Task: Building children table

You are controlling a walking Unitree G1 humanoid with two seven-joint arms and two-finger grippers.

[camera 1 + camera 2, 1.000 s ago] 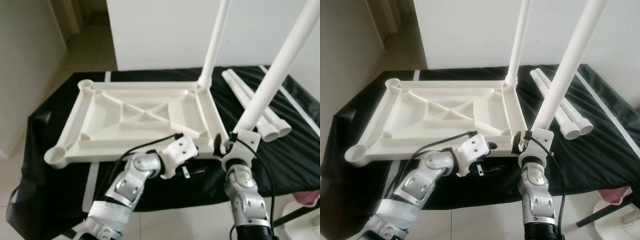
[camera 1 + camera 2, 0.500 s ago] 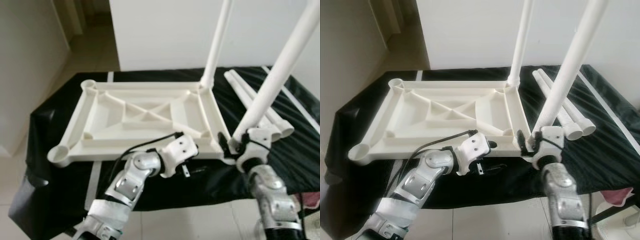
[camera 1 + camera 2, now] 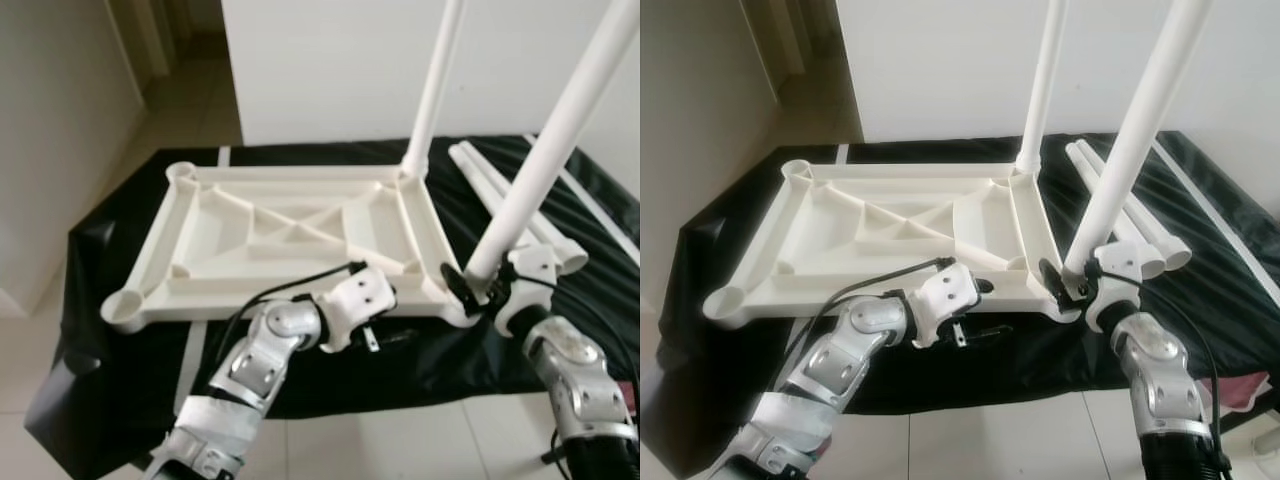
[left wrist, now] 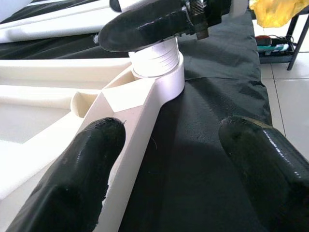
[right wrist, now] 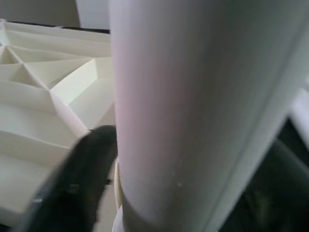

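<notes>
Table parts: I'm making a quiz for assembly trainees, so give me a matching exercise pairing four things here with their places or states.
Things:
1. tabletop
2. near leg
3. spare legs
4. left claw

States:
A. lying loose on the black cloth
B. open, at the tabletop's near edge
C. upside down, ribs showing
D. standing between the right claw's open fingers

Pairs: 1-C, 2-D, 3-A, 4-B

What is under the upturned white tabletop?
The upturned tabletop lies on a black cloth, which shows all around its rim. The surface beneath the cloth is covered, as is whatever the tabletop itself hides.
</notes>
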